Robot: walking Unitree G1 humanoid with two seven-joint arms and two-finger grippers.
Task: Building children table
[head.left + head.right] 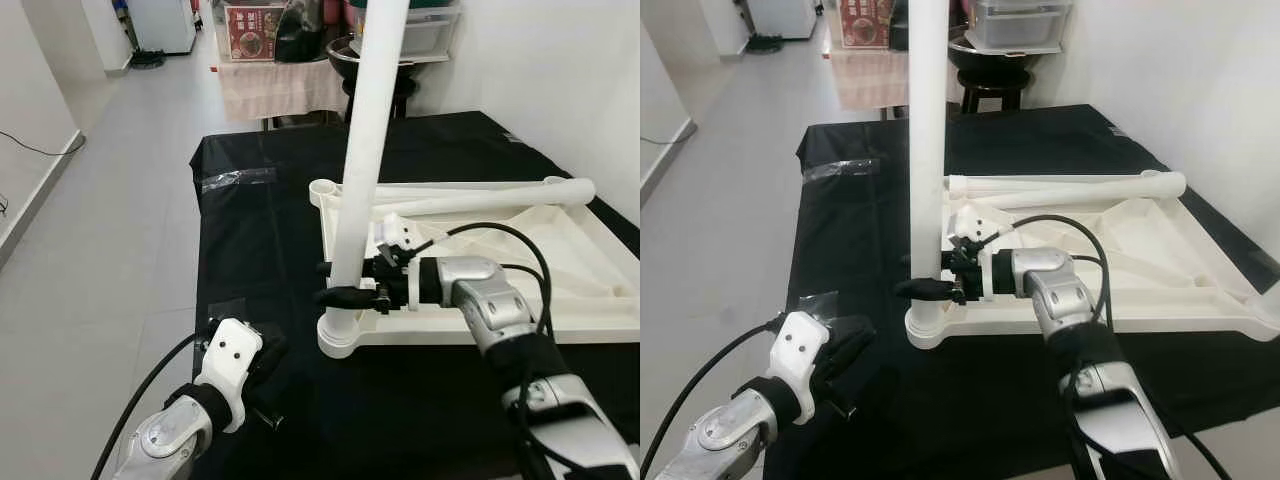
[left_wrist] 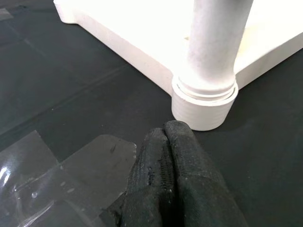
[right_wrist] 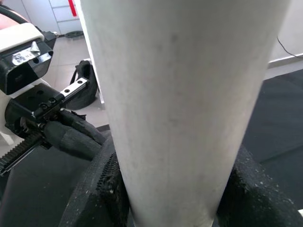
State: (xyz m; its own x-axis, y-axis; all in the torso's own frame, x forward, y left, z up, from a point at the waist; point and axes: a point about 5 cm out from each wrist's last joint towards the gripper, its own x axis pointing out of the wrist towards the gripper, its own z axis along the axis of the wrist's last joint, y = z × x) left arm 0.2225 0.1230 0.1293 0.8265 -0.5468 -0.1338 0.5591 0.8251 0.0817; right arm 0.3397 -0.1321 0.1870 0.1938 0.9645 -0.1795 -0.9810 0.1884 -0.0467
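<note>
White plastic makes up the upturned table top (image 1: 560, 260), lying on a black cloth (image 1: 260, 230) at centre right of the left eye view. Two legs can be counted: one upright leg (image 1: 365, 150) standing in the near corner socket (image 1: 340, 335), and one loose leg (image 1: 470, 195) lying across the far edge. The right gripper (image 1: 345, 283) pinches the upright leg low down. The left gripper (image 1: 262, 362) sits at lower left on the cloth, beside one patch of clear tape (image 1: 225, 308).

The right eye view repeats this, with one stool (image 1: 990, 85) at top centre.

In the left wrist view, the fingers (image 2: 173, 184) are pressed together, near the socket.

In the right wrist view, two black pads (image 3: 102, 189) hug the leg, which seems to be clamped tight.
</note>
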